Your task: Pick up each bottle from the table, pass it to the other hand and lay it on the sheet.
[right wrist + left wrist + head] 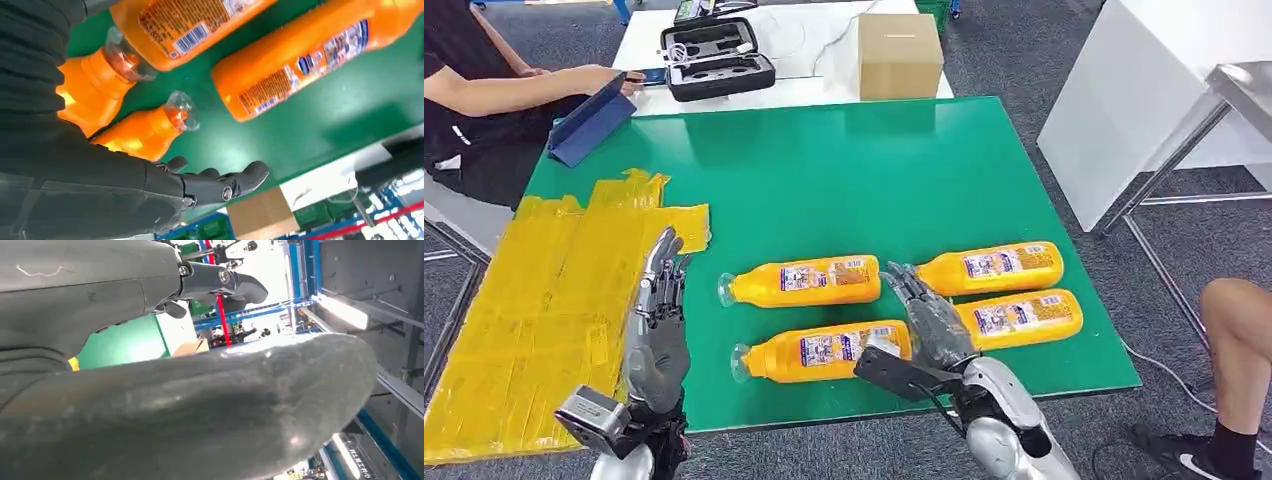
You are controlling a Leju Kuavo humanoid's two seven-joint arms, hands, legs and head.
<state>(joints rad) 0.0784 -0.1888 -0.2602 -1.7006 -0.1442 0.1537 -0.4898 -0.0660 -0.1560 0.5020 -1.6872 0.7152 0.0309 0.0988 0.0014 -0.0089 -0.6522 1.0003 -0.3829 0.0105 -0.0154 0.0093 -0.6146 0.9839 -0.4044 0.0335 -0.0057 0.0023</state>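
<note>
Head view, entries from left edge to right.

Yellow sheet (544, 300): lower left of the frame, on the green table (844, 170), no bottle on it.

Left hand (659, 320): lower left, just right of the sheet's near part, fingers straight and apart, holding nothing. Well clear of every bottle.

Bottles, four, all lying flat with long axes running left to right across the frame, clear caps to the left. Upper-left bottle (802, 282): centre. Lower-left bottle (822, 352): below it, lower centre. Upper-right bottle (992, 268) and lower-right bottle (1022, 318): right of centre.

Right hand (929, 315): lower centre-right, fingers spread and empty, hovering in the gap where the four bottles meet; whether it touches any cannot be told. Base of the lower-left bottle lies immediately to its left, cap of the lower-right bottle immediately to its right.

Judgement: right hand is much the nearer for the pick; fingers must close across a bottle's short width, then carry it leftward for the handover.
</note>
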